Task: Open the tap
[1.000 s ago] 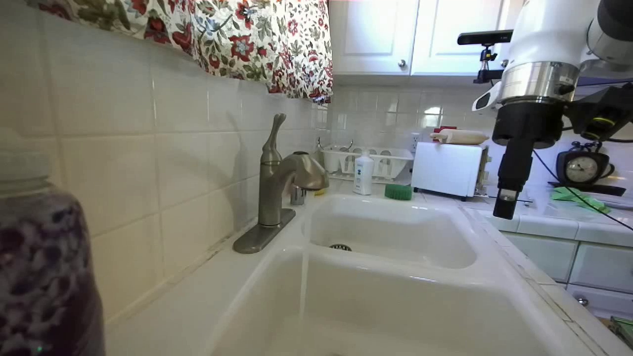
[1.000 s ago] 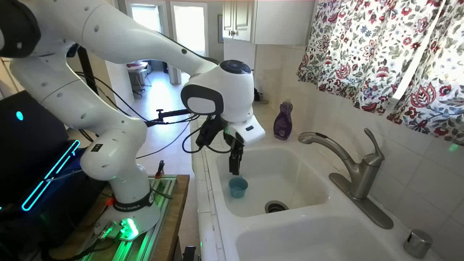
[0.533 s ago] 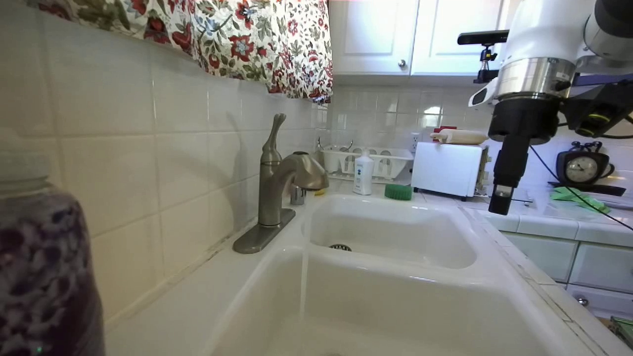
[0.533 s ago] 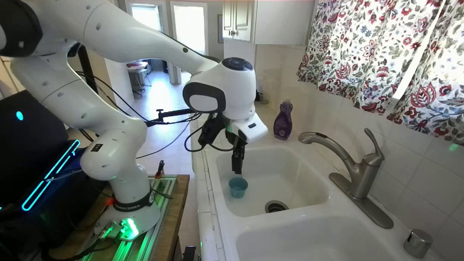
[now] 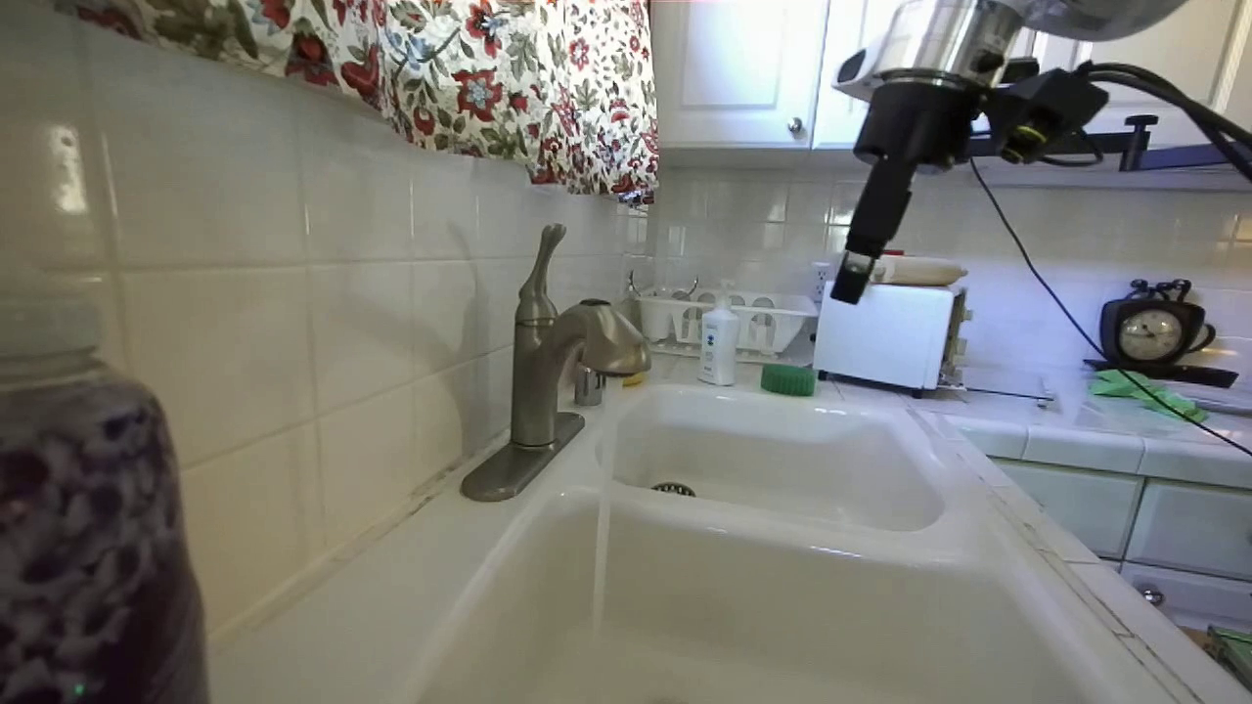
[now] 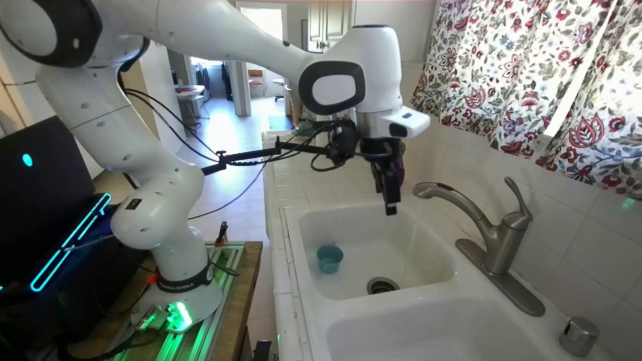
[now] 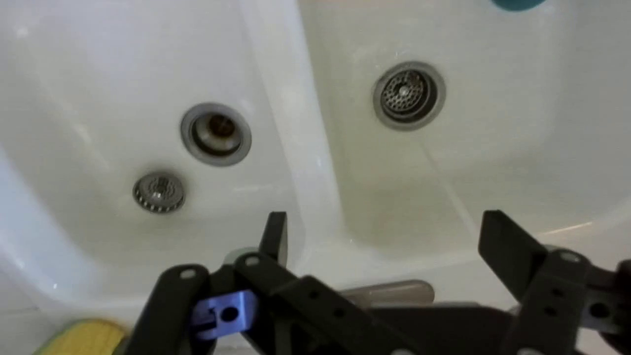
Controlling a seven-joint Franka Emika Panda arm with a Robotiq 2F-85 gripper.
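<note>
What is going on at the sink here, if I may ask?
A robot arm hangs over the sink, its jaws open and holding nothing. Its job is to open the tap, which it is not touching at this moment; the lever slants upward. A blue cup sits in one basin.

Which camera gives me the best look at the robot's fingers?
The wrist view: there both fingers show close up, standing well apart. Both exterior views show them farther off as a narrow dark shape, so the gap between them is hard to make out.
</note>
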